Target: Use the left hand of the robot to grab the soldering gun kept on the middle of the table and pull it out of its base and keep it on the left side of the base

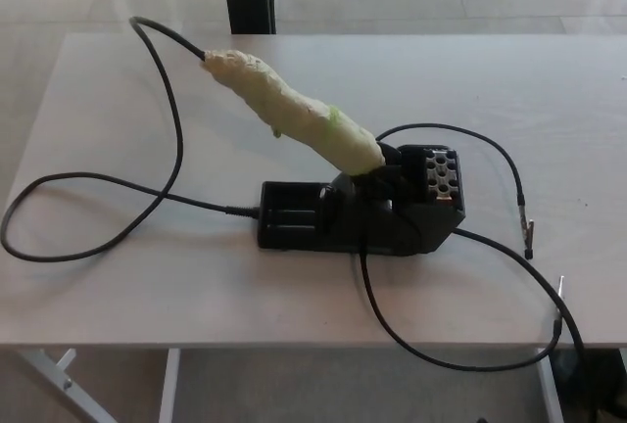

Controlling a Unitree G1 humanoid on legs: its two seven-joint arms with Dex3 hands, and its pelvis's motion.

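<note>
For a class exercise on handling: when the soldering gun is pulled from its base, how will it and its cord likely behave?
The soldering gun looks stiff, and its pale wrapped handle seems bumpy, so probably grippy. Its black cord lies in loose loops on the table, so it should trail floppily and may tug. The base might shift.
</note>
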